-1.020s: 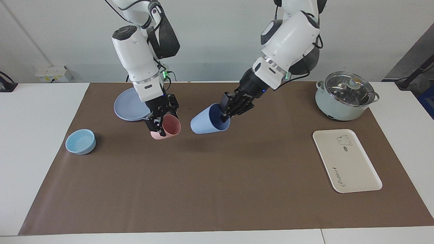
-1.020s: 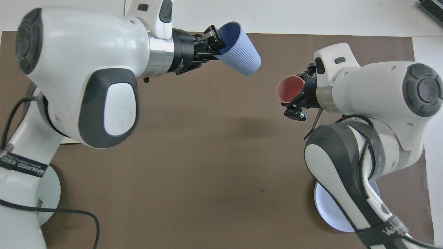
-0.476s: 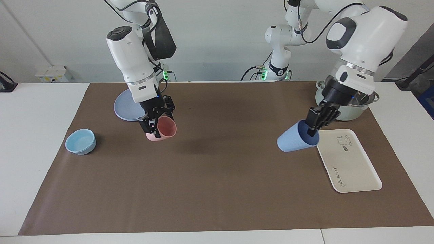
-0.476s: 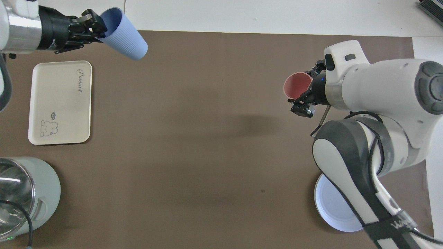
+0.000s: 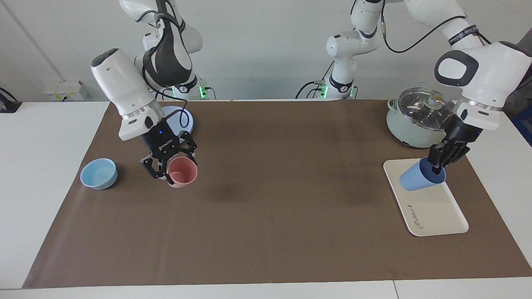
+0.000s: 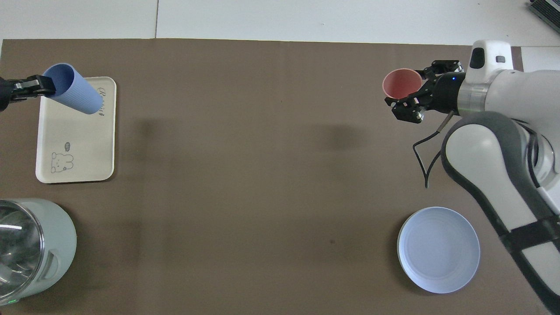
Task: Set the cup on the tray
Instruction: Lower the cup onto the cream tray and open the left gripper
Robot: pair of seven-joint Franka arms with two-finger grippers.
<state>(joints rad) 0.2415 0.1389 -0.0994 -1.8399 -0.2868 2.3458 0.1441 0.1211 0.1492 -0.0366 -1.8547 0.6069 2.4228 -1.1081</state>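
The periwinkle-blue cup (image 5: 419,179) hangs tilted in my left gripper (image 5: 437,165), which is shut on its rim, base pointing toward the table's middle. It is high over the cream-white tray (image 5: 436,211) and hides the bear drawing in the facing view. The cup does not touch the tray. In the overhead view the cup (image 6: 74,90) and left gripper (image 6: 43,86) lie over the tray (image 6: 74,148) at its script end. My right gripper (image 5: 169,173) is shut on the rim of a salmon-pink cup (image 5: 183,173), high over the mat beside the bowl; the cup shows overhead (image 6: 419,89) (image 6: 401,83).
A pale-green pot with a glass lid (image 5: 424,120) stands next to the tray, nearer the robots. A light-blue bowl (image 5: 99,173) sits at the right arm's end. A round blue plate (image 6: 437,249) lies near the right arm's base. A brown mat (image 5: 266,216) covers the table.
My left gripper has carried the blue cup from the table's middle to over the tray and lowered it. My right gripper has swung the pink cup toward the bowl, more upright.
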